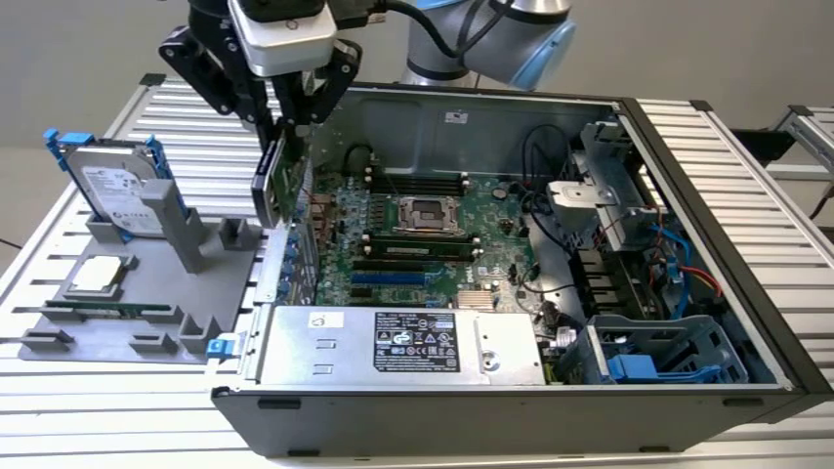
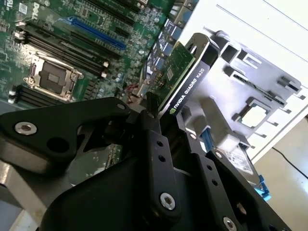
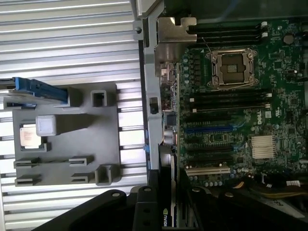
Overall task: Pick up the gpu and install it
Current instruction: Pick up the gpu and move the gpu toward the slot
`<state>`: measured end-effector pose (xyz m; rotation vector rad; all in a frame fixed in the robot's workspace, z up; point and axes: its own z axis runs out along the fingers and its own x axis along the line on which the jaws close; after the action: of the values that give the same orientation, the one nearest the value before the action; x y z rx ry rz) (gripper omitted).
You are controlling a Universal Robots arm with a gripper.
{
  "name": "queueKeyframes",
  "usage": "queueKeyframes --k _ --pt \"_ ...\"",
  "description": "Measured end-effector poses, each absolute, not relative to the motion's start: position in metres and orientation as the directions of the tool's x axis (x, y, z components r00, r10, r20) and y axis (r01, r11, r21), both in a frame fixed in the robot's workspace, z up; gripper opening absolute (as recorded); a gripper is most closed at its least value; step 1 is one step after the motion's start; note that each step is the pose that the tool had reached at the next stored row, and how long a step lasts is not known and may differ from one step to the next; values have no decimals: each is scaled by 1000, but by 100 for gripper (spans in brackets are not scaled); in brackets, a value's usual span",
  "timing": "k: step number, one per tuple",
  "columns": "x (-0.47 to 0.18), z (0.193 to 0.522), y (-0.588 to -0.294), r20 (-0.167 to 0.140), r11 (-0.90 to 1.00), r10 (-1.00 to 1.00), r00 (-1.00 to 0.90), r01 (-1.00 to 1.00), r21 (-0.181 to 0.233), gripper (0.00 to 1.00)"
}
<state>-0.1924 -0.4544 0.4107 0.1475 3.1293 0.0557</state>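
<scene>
Over the edge of the open computer case [image 1: 404,137], exterior view: gpu [image 1: 279,181] is held upright, pinched at its top by the end effector [image 1: 289,125]. A motherboard [image 1: 417,225] is housed in the case; a hard drive [image 1: 117,191] is stood in the gray fixture [image 1: 144,293]. Second wrist view: both gpu faces are clamped. First wrist view: gpu is seen edge-on beside the motherboard. Judged light, stiff, fragile; edges are best gripped.

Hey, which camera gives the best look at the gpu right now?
The second wrist view: the gpu shows its green board and black edge, clamped in the fingers. The exterior view has it nearly edge-on; the first wrist view catches its thin edge.
</scene>
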Motion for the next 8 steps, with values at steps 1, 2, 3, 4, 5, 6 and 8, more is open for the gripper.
queueKeyframes --k 1,2,3,4,5,6,8 --pt "-191 411 -454 -7 995 94 -996 94 36 0" --pt "-190 411 -454 -7 995 94 -996 94 36 0" --pt "-188 411 -454 -7 995 94 -996 94 36 0" --pt "-187 411 -454 -7 995 94 -996 94 36 0" --pt "-185 411 -454 -7 995 94 -996 94 36 0" --pt "-183 411 -454 -7 995 94 -996 94 36 0" --pt "-180 411 -454 -7 995 94 -996 94 36 0"
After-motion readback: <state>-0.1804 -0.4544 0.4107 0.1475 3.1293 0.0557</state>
